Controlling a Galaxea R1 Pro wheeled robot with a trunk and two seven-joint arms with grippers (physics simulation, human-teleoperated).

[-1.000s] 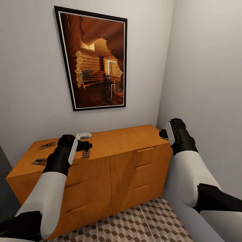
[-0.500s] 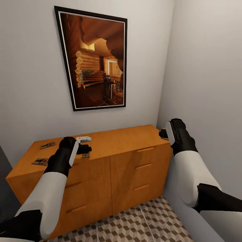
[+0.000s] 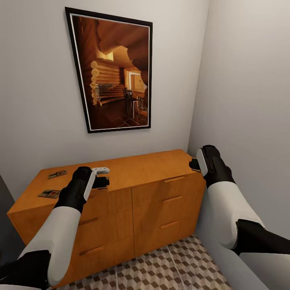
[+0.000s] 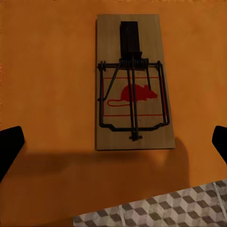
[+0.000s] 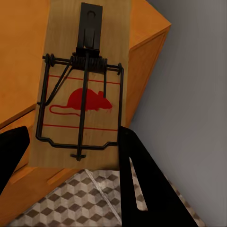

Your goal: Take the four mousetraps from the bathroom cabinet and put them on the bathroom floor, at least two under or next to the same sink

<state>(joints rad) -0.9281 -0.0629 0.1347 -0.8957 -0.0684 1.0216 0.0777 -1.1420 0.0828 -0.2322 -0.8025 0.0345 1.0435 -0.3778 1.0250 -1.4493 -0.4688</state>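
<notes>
The orange-brown cabinet (image 3: 141, 165) stands against the wall. Two mousetraps (image 3: 57, 174) (image 3: 49, 193) lie on the left of its top. My left gripper (image 3: 102, 182) hovers open over the front edge of the top. In the left wrist view a third mousetrap (image 4: 130, 82) lies flat on the cabinet top (image 4: 47, 71), with the gripper (image 4: 113, 142) spread wide above it. My right gripper (image 3: 194, 164) is at the cabinet's right end. In the right wrist view this gripper (image 5: 71, 142) is shut on a mousetrap (image 5: 85, 71) held off the cabinet (image 5: 19, 47) above the bathroom floor (image 5: 61, 203).
A large framed picture (image 3: 114, 72) hangs on the wall above the cabinet. A grey side wall (image 3: 249, 100) runs close along my right arm. The cube-patterned floor (image 3: 169, 266) shows in front of the drawers. A dark surface (image 3: 4, 209) borders the cabinet's left end.
My left gripper has come down towards the cabinet's front edge and now covers the mousetrap that showed beside it in the head view. My right gripper has shifted slightly.
</notes>
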